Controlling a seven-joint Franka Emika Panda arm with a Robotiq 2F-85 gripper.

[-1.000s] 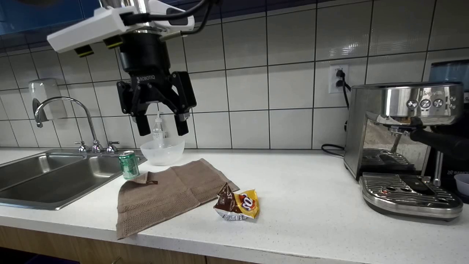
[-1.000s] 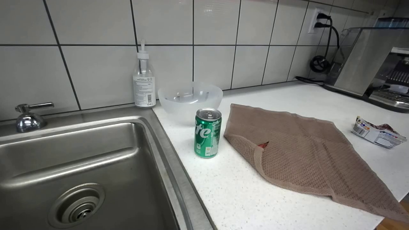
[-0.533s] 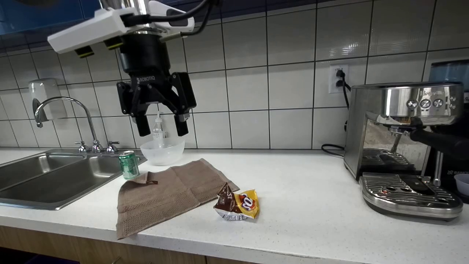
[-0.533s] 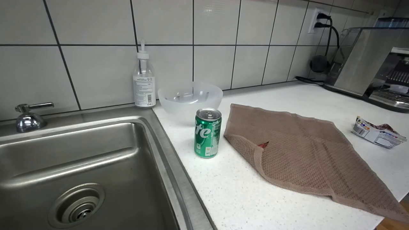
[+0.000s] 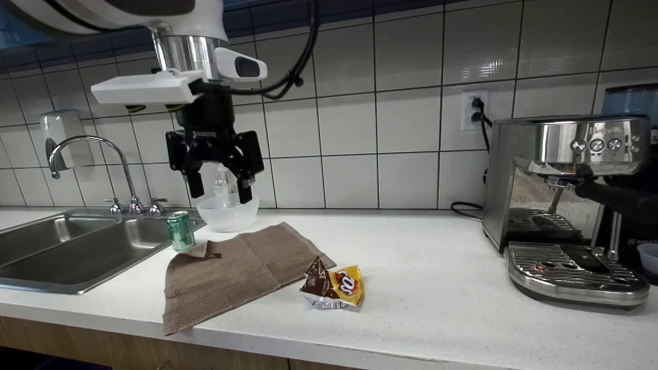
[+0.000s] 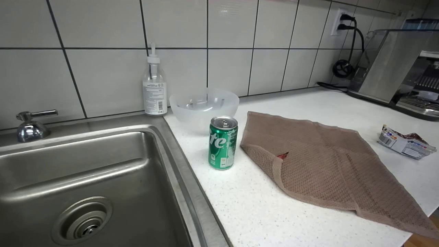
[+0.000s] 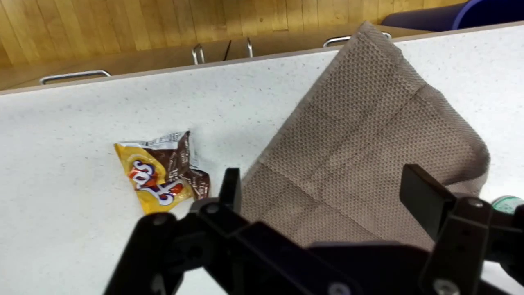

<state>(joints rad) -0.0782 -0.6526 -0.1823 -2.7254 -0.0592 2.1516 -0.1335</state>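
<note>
Your black two-finger gripper [image 5: 221, 192] hung raised, jaws apart | brown textured cloth towel [image 5: 244, 275] lay below on white speckled counter [image 5: 437, 288] | upright green cylindrical metal can [image 6: 223, 142] and crumpled yellow-and-brown wrapper [image 5: 333, 287] flanked it

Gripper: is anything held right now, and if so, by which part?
Nothing is held: the gripper is open, and the brown towel seen between its fingers in the wrist view lies below on the counter.

The textured brown towel [image 5: 241, 272] lies creased across the tabletop [image 5: 437, 303]. One corner folds over; another overhangs the edge.
</note>
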